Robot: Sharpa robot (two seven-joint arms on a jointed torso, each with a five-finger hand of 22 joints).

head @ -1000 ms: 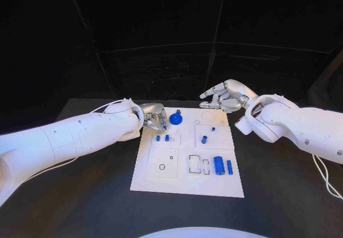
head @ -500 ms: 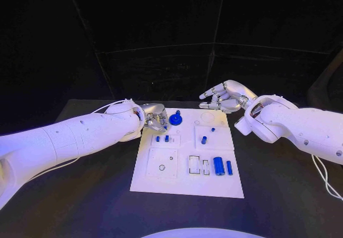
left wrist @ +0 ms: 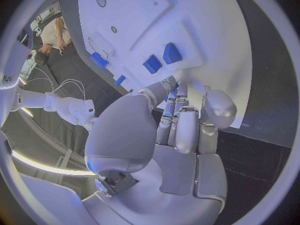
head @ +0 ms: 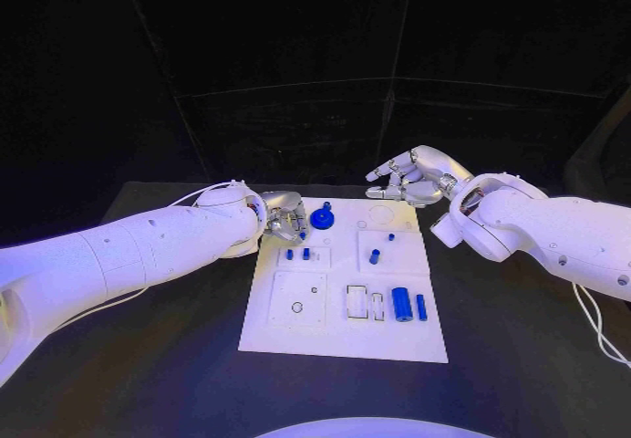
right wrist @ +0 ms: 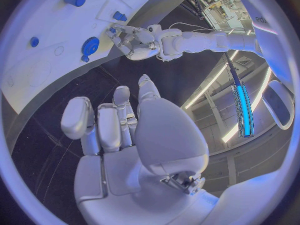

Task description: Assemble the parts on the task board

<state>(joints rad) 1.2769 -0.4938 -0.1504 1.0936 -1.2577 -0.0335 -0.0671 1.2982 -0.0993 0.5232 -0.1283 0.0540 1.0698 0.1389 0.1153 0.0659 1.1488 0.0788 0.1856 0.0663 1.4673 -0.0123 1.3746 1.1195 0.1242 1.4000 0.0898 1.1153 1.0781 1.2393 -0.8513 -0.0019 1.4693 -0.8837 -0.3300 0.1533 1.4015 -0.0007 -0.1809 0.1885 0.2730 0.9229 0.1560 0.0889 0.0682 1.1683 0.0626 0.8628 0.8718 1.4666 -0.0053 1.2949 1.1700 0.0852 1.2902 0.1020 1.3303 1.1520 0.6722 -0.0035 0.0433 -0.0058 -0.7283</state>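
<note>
The white task board (head: 345, 339) lies in the middle of the black table. A blue gear (head: 322, 219) stands near its far edge and also appears in the right wrist view as the gear (right wrist: 89, 46). Two small blue pegs (head: 298, 255) stand close to my left hand (head: 282, 223). That hand hovers over the board's far left corner, fingers curled in, fingertips (left wrist: 177, 86) at the board's edge, a small blue peg held in them. My right hand (head: 410, 179) hangs beyond the far right corner, loosely bent and holding nothing. A thick blue cylinder (head: 402, 304) and a thin one (head: 422, 307) lie near the right edge.
Two more blue pegs (head: 375, 256) (head: 390, 238) stand in the right-hand raised block. Rectangular slots (head: 357, 302) and a square plate with a small hole (head: 298, 307) sit toward the near half. Black table (head: 158, 365) surrounds the board.
</note>
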